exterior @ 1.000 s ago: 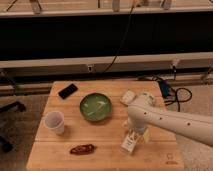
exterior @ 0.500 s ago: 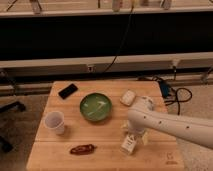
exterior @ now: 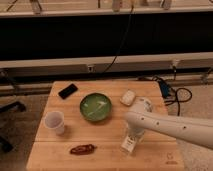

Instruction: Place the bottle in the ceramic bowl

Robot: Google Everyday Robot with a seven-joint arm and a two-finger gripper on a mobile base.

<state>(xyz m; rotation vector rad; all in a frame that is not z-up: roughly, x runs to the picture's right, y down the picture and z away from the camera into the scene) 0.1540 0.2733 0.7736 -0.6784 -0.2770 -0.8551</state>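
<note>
The bottle, small and clear-whitish with a white label, stands on the wooden table near its front edge, right of centre. My gripper is right over the bottle's top, at the end of the white arm that reaches in from the right. The arm hides how the gripper sits on the bottle. The ceramic bowl, round, green and glossy, sits empty at the table's middle, up and left of the bottle.
A white paper cup stands at the left. A black phone lies at the back left, and a small white rounded case right of the bowl. A brown object lies at the front. Cables lie on the floor at the right.
The arm has barely shifted. The bottle stands in the same place on the table.
</note>
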